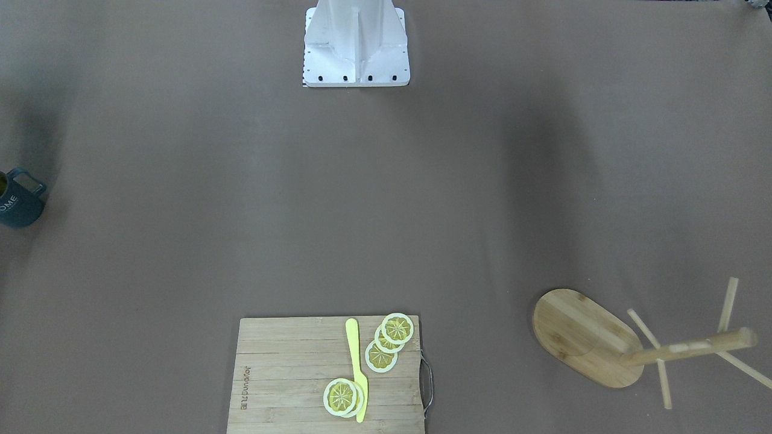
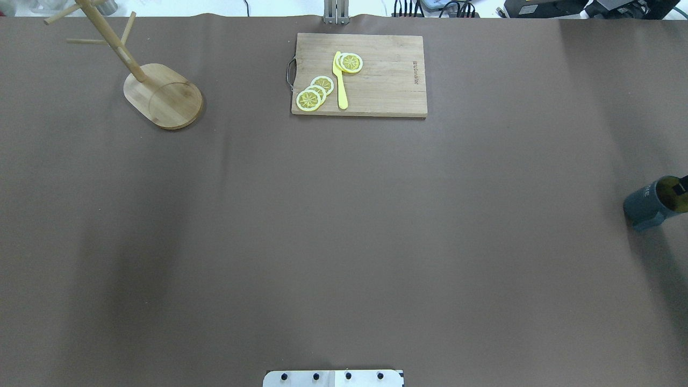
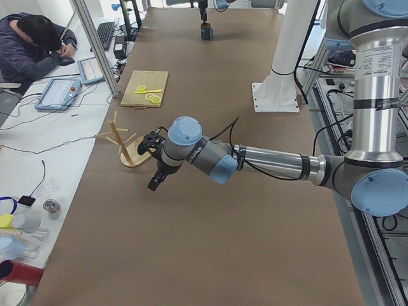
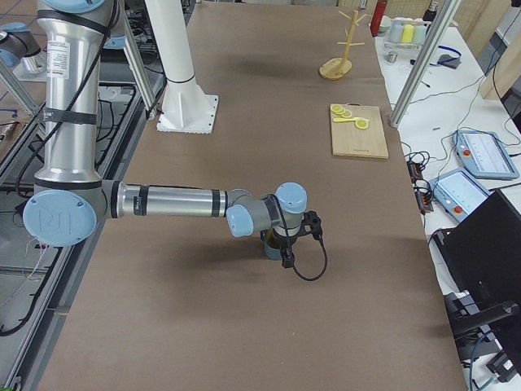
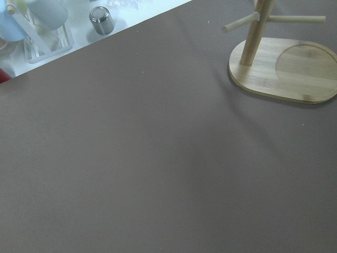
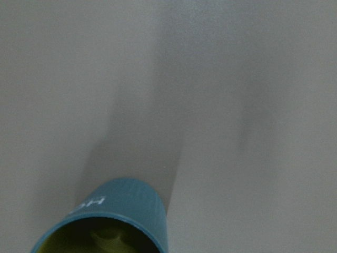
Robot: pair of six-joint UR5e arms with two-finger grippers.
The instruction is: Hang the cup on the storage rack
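Only the two side views showed the arms. From the bench's right end, the right end effector [image 4: 285,249] hung directly over the cup [image 4: 269,247] and hid most of it. Whether it was wide or narrow could not be told. From the left end, the left end effector [image 3: 155,181] hovered above the bench [image 3: 210,242] near the rack [image 3: 124,148], and its opening was just as unclear. The overhead view cut the cup off at its right edge, with a dark part at the rim too small to make out. The front-facing view showed the loop handle. The right wrist camera looked over the rim into a yellow inside, and the left wrist camera caught the rack's base and post.

The cup was dark teal-blue with white lettering. It stood upright at the bench's right end, well apart from the rack at the far left corner. The rack was pale bamboo, with a flat oval base marked by a faint ring, a round post set at one end, and thin angled pegs. Between them, at the far edge, lay a slatted wooden cutting board [image 2: 376,86] with a metal handle. It carried lemon slices [image 2: 317,92] and a yellow knife [image 2: 341,80].

A matte brown sheet covered the bench. Beside it, a person [image 3: 32,48] leaned over a white desk [image 3: 38,134] strewn with cables.
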